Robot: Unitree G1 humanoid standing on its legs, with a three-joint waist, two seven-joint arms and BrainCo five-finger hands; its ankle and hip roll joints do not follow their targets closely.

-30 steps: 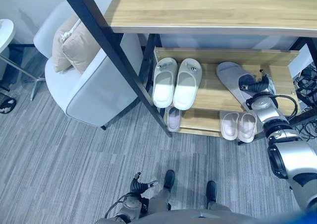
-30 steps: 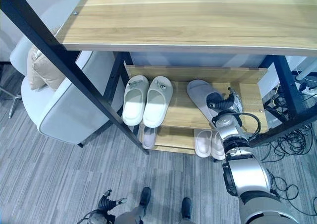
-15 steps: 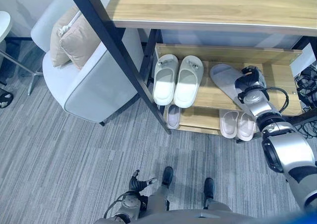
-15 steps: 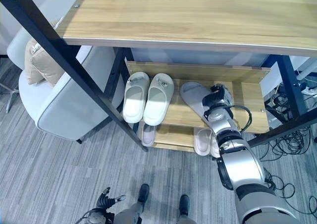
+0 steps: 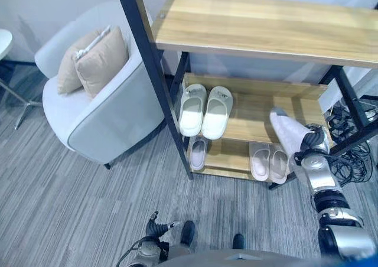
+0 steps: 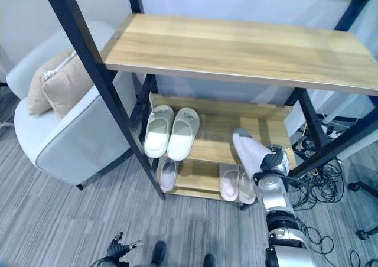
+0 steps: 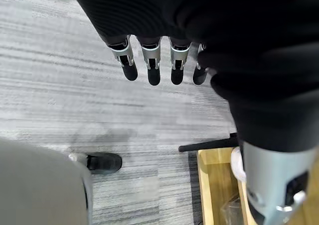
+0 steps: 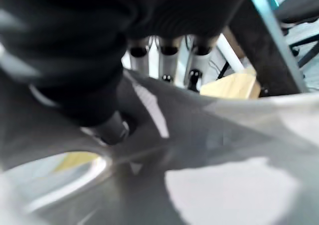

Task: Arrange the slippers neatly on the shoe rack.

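Left eye view: right hand (image 5: 312, 144) held a grey slipper (image 5: 286, 132) off the middle shelf (image 5: 251, 120) of the shoe rack (image 5: 155, 81), at its right end, near edge.
Right hand state: fingers and thumb curled round the slipper; the right wrist view showed fingers (image 8: 168, 60) over one face and the thumb pressed on the other.
Left hand: hung low by the floor (image 5: 71, 208), left of the rack, fingers (image 7: 150, 69) straight and relaxed, holding nothing.
Slipper orientation: tilted up steeply, long axis running from the hand up and toward the far left; which end is toe, cannot tell.
Other footwear: white pair (image 5: 205, 108) side by side on the middle shelf's left part, toes pointing far; pale pair (image 5: 269, 162) and a single slipper (image 5: 198, 153) on the bottom shelf.
Handling (judgement): looked like light, soft foam, bendable and somewhat springy; not fragile, low slip risk. Best held across the strap or mid-sole so it does not droop or twist.
Placement (judgement): should lie flat, long axis near-to-far, parallel to the white pair.
Surroundings: armchair (image 5: 106, 110) with cushions (image 5: 94, 60) left of the rack.
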